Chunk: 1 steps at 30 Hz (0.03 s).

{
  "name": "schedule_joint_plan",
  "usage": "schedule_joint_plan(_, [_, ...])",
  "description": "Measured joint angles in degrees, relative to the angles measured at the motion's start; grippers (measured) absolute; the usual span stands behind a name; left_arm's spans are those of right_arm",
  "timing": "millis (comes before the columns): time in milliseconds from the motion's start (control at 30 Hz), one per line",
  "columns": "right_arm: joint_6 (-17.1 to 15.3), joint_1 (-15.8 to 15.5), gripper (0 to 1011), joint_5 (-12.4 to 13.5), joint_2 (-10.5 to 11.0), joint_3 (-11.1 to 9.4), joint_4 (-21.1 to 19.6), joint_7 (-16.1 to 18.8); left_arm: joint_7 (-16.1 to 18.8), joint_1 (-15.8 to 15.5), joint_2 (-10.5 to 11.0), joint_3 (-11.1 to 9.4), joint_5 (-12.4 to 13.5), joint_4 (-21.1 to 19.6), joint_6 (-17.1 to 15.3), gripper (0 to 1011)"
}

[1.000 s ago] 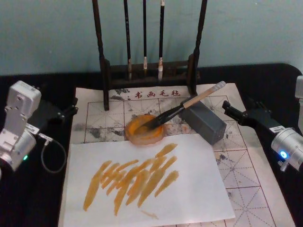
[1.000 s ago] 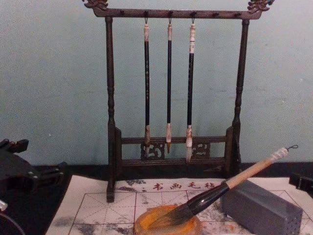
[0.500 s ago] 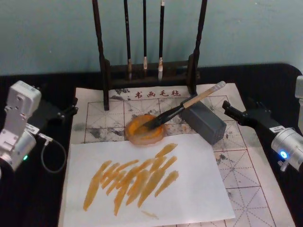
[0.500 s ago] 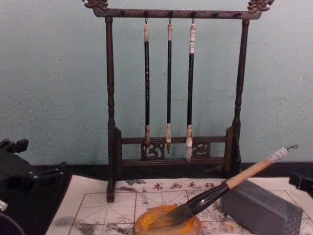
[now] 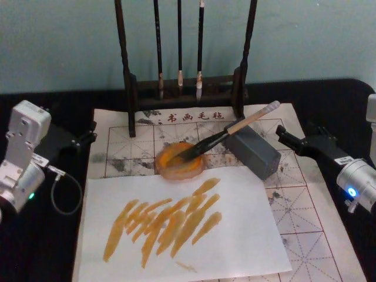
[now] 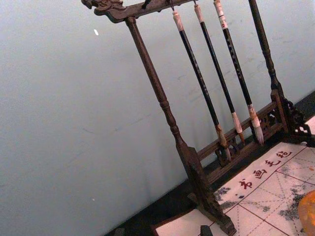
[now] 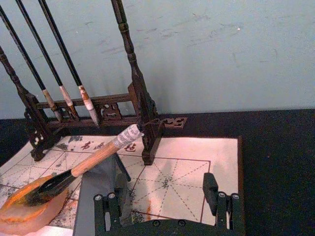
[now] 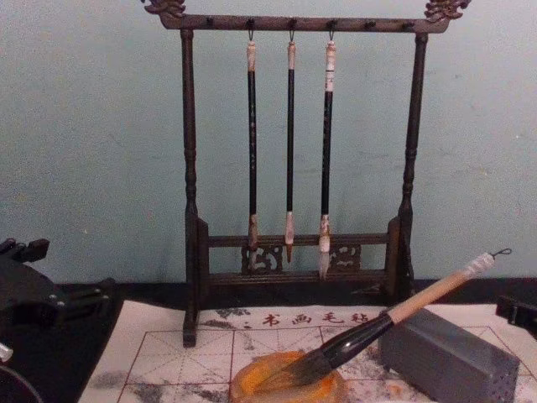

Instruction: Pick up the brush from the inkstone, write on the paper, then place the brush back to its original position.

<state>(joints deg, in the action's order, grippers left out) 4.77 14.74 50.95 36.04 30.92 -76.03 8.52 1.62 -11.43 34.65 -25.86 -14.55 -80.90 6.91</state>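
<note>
Left pincer (image 5: pixel 88 136) sits parked off the paper's left edge; it's open. The plain white sheet (image 5: pixel 235 235) up front already has orange strokes. The brush (image 5: pixel 226 134) is back with its bristles in the orange inkstone (image 5: pixel 179 161), handle leaning on the grey block (image 5: pixel 252 150), all on the grid paper (image 5: pixel 305 211). Right pincer (image 7: pixel 167 196) is open and empty, just right of the block. Looks basically finished. Nothing's moved since the earlier frames.

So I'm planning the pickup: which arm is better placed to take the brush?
Probably the right. The brush leans on the grey block, handle toward the right gripper, whose open jaws face it. The left gripper sits farther off, across the paper.
</note>
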Motion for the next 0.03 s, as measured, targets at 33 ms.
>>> schedule_joint_plan(33, [0.00,0.00,1000,0.00,0.00,0.00,0.00,0.00,0.00,0.00,0.00,0.00,0.00,0.00,0.00,1001])
